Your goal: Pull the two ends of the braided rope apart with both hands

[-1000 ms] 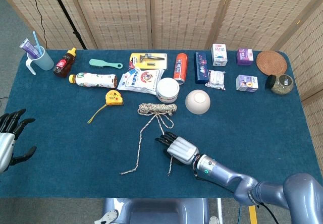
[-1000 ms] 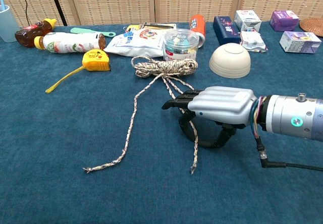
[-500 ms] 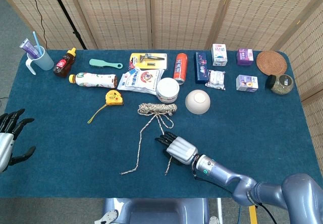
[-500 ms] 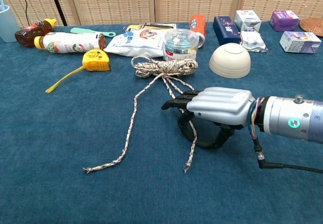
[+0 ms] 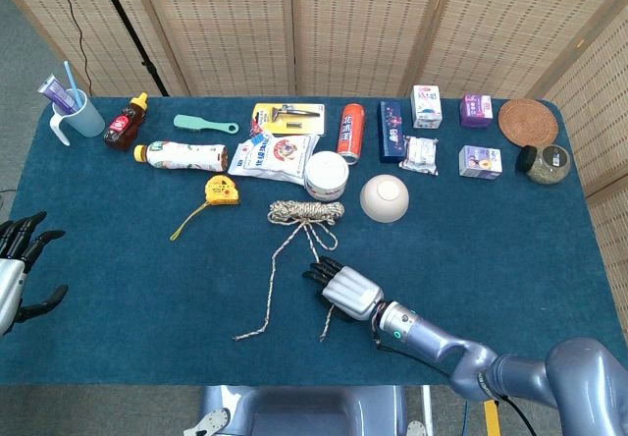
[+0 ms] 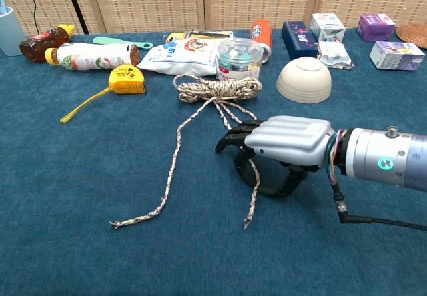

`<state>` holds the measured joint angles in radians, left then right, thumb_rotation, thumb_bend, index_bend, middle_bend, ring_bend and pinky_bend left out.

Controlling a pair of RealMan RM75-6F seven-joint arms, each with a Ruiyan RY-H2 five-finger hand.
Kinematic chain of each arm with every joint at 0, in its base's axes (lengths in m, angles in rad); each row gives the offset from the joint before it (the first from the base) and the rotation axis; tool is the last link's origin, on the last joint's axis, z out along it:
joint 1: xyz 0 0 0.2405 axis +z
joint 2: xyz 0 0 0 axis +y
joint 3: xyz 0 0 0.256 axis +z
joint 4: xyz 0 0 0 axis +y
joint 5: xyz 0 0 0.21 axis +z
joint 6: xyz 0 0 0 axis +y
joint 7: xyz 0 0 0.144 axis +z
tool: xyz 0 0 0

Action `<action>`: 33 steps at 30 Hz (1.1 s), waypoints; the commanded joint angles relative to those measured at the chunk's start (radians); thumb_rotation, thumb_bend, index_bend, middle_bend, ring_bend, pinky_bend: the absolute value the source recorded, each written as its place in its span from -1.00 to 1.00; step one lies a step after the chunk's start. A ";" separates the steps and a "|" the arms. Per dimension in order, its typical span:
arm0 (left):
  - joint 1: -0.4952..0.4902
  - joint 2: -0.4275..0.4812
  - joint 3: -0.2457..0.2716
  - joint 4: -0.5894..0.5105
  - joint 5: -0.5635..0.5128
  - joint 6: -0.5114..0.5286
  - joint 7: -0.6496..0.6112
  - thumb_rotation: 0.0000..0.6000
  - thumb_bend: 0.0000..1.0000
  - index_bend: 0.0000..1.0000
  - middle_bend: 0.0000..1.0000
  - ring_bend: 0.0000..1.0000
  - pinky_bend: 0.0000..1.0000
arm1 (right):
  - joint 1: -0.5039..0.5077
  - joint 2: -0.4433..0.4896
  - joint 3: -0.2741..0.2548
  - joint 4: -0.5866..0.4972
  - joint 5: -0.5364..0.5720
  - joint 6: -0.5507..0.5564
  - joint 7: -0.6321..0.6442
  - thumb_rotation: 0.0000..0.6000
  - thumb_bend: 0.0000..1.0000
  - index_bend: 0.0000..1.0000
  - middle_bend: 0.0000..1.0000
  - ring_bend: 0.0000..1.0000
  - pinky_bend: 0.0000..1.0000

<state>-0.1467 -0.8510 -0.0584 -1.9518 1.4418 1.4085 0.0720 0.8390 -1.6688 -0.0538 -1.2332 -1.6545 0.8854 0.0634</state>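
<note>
Toothbrush and tube stood in the blue cup (image 5: pixel 81 116). Blue cloth table (image 5: pixel 118 269), wicker screens (image 5: pixel 353 24) behind. Braided rope (image 6: pixel 217 88) lay coiled mid-table, two ends trailing forward. Right hand (image 6: pixel 283 143) lay palm-down, fingers curled around one end. Left hand (image 5: pixel 18 269) hovered off the edge, fingers spread, empty.

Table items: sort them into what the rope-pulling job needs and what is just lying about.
For the job:
- braided rope, coiled bundle with two loose ends trailing forward
- right robot hand, over one loose end
- left robot hand, off at the table edge, apart from the rope

Lying about:
- yellow tape measure
- white bowl, upside down
- clear lidded jar
- snack bag
- orange can
</note>
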 commanded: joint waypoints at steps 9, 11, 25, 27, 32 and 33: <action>-0.003 0.000 -0.003 0.004 0.003 0.001 -0.002 1.00 -0.52 -0.58 -0.87 -0.91 -1.00 | -0.005 -0.005 0.002 -0.002 0.001 0.013 0.002 1.00 -0.16 0.17 -0.71 -1.00 -1.00; -0.003 0.001 -0.003 0.005 0.003 0.001 -0.003 1.00 -0.52 -0.58 -0.87 -0.91 -1.00 | -0.007 -0.006 0.003 -0.003 0.002 0.017 0.003 1.00 -0.15 0.18 -0.70 -1.00 -1.00; -0.056 -0.001 0.003 0.034 0.069 -0.072 -0.025 1.00 -0.52 -0.57 -0.87 -0.91 -1.00 | -0.020 0.025 0.022 -0.045 0.018 0.044 -0.016 1.00 -0.12 0.19 -0.69 -1.00 -1.00; -0.075 -0.005 0.005 0.045 0.090 -0.095 -0.033 1.00 -0.52 -0.55 -0.87 -0.91 -1.00 | -0.021 0.032 0.026 -0.056 0.023 0.044 -0.020 1.00 -0.12 0.19 -0.69 -1.00 -1.00; -0.148 -0.041 0.007 0.103 0.172 -0.169 -0.071 1.00 -0.52 -0.41 -0.87 -0.91 -1.00 | -0.028 0.047 0.034 -0.081 0.040 0.043 -0.038 1.00 -0.12 0.19 -0.69 -1.00 -1.00; -0.163 -0.052 0.008 0.117 0.188 -0.184 -0.078 1.00 -0.52 -0.37 -0.86 -0.91 -1.00 | -0.030 0.048 0.034 -0.085 0.043 0.044 -0.042 1.00 -0.12 0.19 -0.69 -1.00 -1.00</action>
<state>-0.2794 -0.8815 -0.0528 -1.8625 1.6003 1.2546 0.0129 0.8112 -1.6221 -0.0208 -1.3156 -1.6138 0.9288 0.0237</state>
